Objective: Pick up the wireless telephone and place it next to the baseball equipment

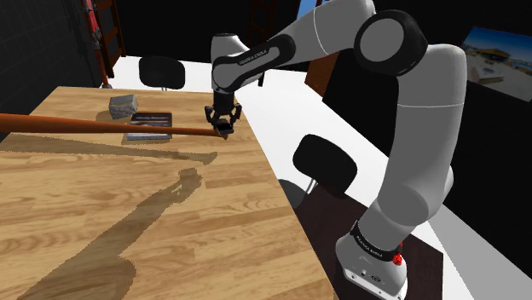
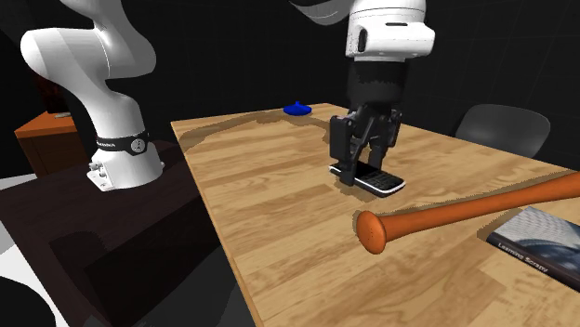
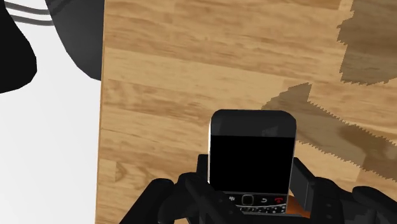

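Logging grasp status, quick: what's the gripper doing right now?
Gripper: closed on the black phone, clasping its two long sides.

A wood-plank table [image 1: 170,230] is standing on a white floor [image 1: 281,102], one black chair [image 1: 162,72] sitting at its far end, a second chair [image 1: 326,164] at its side, and a dark mat [image 1: 328,213] lying beside it. Dark walls [image 2: 232,56] are enclosing the room, one carrying a framed picture [image 1: 501,58], while hard-edged shadows are falling across the tabletop.
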Available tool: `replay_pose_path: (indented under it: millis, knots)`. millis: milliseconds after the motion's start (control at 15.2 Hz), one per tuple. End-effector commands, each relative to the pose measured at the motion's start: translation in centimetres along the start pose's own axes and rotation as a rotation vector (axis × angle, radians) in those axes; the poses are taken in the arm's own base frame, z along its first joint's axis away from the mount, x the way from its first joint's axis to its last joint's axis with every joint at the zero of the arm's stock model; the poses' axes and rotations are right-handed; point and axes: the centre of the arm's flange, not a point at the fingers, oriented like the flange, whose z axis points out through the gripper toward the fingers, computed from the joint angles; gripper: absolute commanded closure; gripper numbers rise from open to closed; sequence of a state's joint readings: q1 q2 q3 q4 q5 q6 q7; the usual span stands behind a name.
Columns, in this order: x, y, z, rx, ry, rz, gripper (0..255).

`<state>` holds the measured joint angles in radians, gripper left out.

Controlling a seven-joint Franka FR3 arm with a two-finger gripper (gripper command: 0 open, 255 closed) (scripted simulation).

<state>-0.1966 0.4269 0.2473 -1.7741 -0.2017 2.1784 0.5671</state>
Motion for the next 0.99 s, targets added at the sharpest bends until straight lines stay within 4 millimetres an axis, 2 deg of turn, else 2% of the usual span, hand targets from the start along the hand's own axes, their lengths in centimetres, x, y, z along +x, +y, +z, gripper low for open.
replay_pose_path:
  millis: [0,924]
  knots:
    - [-0.1,0.0,0.9,0.000,0.001,0.000,255]
    - [-0.3,-0.5,8.3,0.000,0.001,0.000,255]
